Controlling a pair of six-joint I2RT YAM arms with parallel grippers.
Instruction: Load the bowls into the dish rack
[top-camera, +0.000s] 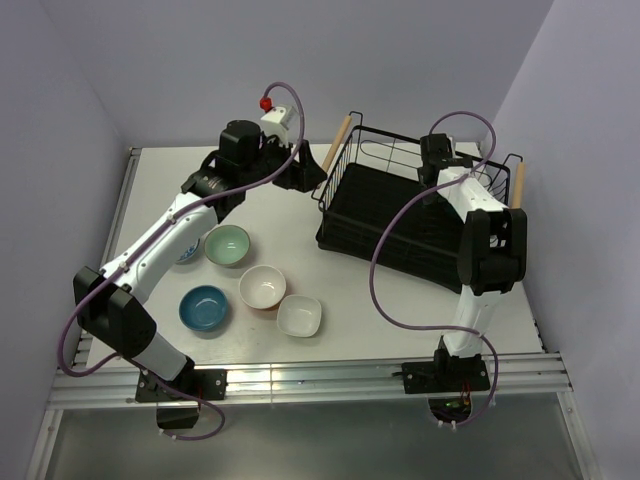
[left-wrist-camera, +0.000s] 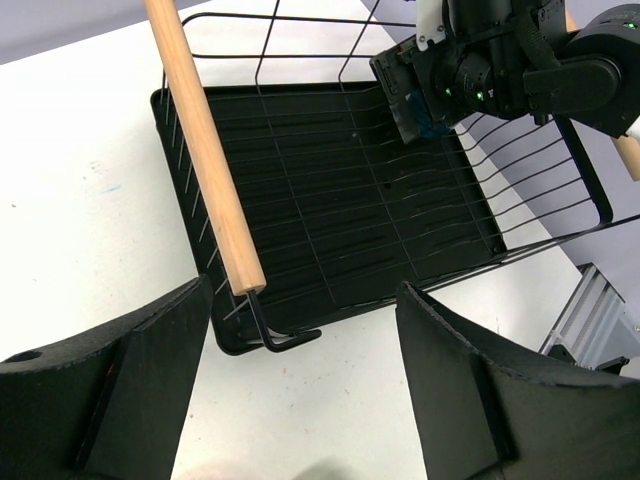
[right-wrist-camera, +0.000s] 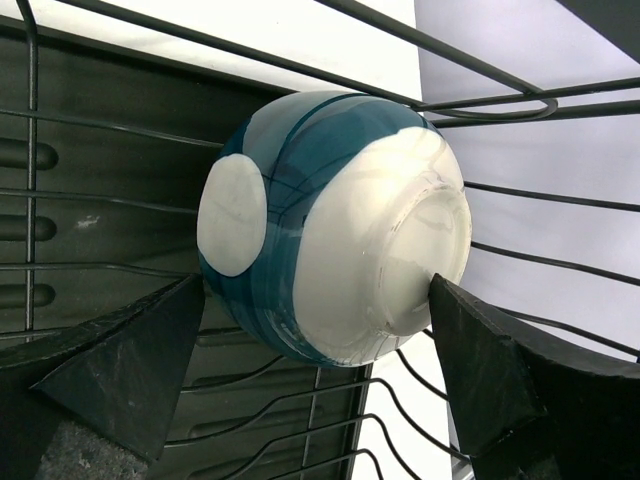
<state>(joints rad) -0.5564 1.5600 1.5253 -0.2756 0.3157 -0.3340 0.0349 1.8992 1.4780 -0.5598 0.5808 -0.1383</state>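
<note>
The right claw (right-wrist-camera: 315, 292) is open around the blue-and-white patterned ceramic bowl (right-wrist-camera: 330, 230) on its side, close against the wires of the black wire dish rack (top-camera: 372, 208), toward its upper right edge. The left claw (left-wrist-camera: 305, 290) gapes wide and empty over the rack's light wooden handle (left-wrist-camera: 205, 150). The mint green bowl (top-camera: 228, 245), blue bowl (top-camera: 204, 307), orange-sided bowl (top-camera: 263, 287) and squarish white bowl (top-camera: 299, 315) sit lower left on the white desk (top-camera: 350, 290), clear of the rack.

Soft, even light is falling from above, casting only faint shadows beside the bowls (top-camera: 263, 288) on the white table (top-camera: 400, 310), while glare is streaking the metal rail (top-camera: 330, 376) at its near edge. Close up, the black fingers (left-wrist-camera: 110, 400) are blurring along the bottom edge, and the patterned bowl (right-wrist-camera: 330, 230) is catching a mild sheen.
</note>
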